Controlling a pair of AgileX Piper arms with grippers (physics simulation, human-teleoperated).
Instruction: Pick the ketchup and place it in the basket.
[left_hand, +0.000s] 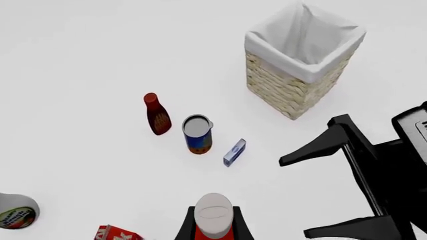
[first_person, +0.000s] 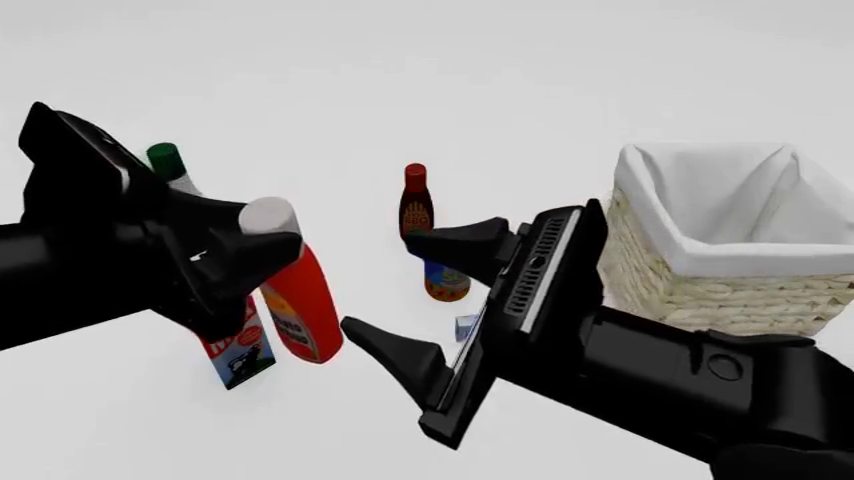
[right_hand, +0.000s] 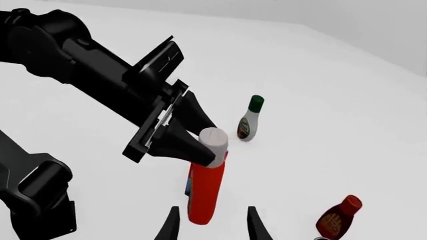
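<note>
- Clearly the left tool (first_person: 254, 262) had clenched on the ketchup (first_person: 304, 310), gripping it high, just under the white cap, with the bottle tilted and its base near the bench (first_person: 441, 90) on the left side of the scene.
- To my eye the main risk was that high, narrow hold: the body hung below the grip and could swing or slip out during the carry across to the right.
- Another hazard was the right arm, whose tool (first_person: 430, 305) stood released, jaws spread wide, right between the ketchup and the basket (first_person: 727, 285); a straight carry could strike it.
- The dark bottle (first_person: 416, 205), a can (left_hand: 198, 134) and a small blue box (left_hand: 234, 152) stood on the bench between the two, so a low carry could topple them.
- A carton (first_person: 240, 350) sat just beside the ketchup, and a green-capped bottle (right_hand: 251, 119) farther off.
- The left arm reached in from the left, pointing rightward; the right arm stretched in from the near right, angled toward the ketchup.
</note>
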